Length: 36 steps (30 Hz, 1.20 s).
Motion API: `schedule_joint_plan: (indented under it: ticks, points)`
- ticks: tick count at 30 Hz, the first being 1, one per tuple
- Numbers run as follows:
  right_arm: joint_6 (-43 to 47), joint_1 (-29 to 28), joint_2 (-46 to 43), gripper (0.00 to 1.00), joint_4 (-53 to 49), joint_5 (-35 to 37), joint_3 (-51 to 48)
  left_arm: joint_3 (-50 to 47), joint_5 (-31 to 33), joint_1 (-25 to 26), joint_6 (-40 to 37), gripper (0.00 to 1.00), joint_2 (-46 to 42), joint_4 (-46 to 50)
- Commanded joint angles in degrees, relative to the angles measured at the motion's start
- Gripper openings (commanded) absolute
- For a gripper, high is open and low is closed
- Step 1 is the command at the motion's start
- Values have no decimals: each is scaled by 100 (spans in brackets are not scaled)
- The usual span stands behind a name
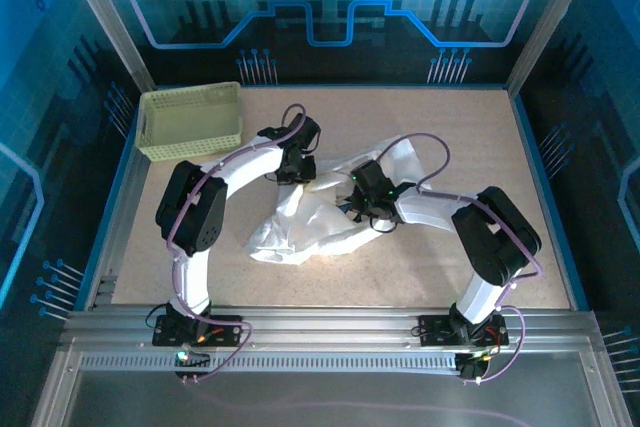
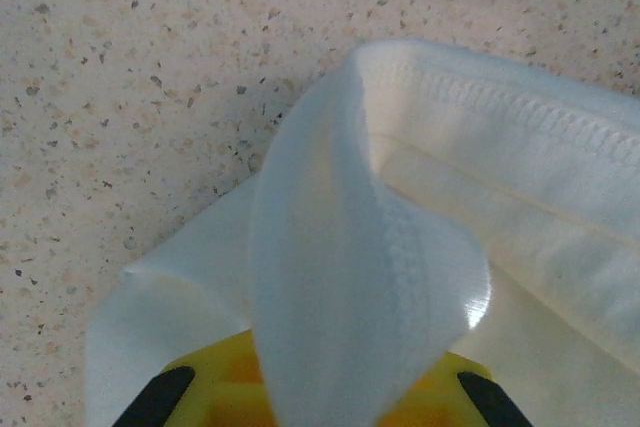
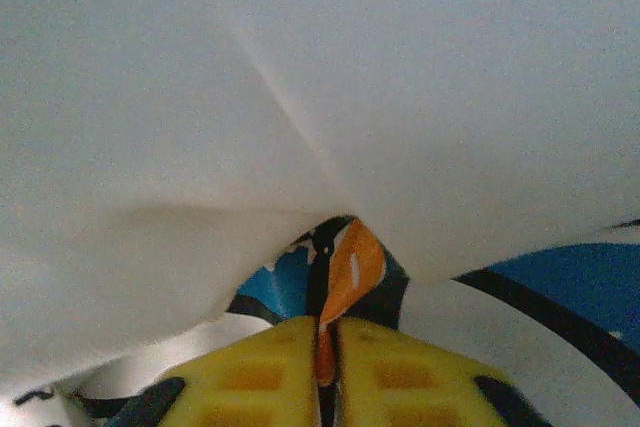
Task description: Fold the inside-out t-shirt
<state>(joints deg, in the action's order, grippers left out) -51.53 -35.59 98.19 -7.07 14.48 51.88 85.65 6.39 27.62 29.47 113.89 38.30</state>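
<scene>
My left end effector (image 2: 318, 392) is closed on a stitched hem of the t-shirt (image 1: 310, 227), which lies crumpled in the middle of the desk (image 1: 450, 137). My right end effector (image 3: 328, 357) is pressed nearly together, pinching an orange printed fold of the same cloth.

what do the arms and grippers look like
The left arm and right arm have white links, black joints and a thin purple cable each. The fingers are yellow, waffle-gridded, with black edging.
</scene>
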Motion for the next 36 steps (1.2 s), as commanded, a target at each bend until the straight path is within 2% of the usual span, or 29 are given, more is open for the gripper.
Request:
schedule_joint_plan:
  ticks: [1, 3, 6, 9, 13, 16, 19, 21, 24, 31, 33, 36]
  points:
    - [-163, -87, 129, 33, -354, 120, 252, -166, -68, 37, -47, 9, -171, -22]
    - [-225, -129, 169, 48, -607, 253, 356, -214, -55, 42, -28, 9, -221, -72]
    - [-299, -206, 306, 63, -997, 440, 551, -268, -46, 42, -3, 9, -278, -119]
    - [-460, -268, 558, 69, -1495, 572, 835, -302, -43, 48, 16, 9, -357, -172]
    - [-649, -292, 1009, 70, -1972, 584, 1187, -372, -33, 51, 32, 8, -501, -247]
    - [-759, -346, 1259, 63, -2174, 644, 1376, -432, 6, 47, 16, 7, -616, -287]
    - [-810, -369, 1359, 48, -2229, 801, 1446, -490, 59, 46, -3, 7, -733, -309]
    - [-824, -350, 1388, 25, -2159, 806, 1423, -524, 64, 48, -18, 7, -778, -332]
    - [-756, -341, 1159, 0, -1707, 821, 1159, -499, 138, 37, -55, 7, -724, -301]
    - [-141, -394, -149, 0, -342, 476, 332, -310, 305, -31, -56, 7, -411, -92]
    - [76, -396, -628, 0, 428, 41, -11, -191, 351, -48, -62, 7, -301, -17]
    - [133, -396, -1038, 0, 984, -489, -373, 31, 411, -56, -81, 7, -90, 176]
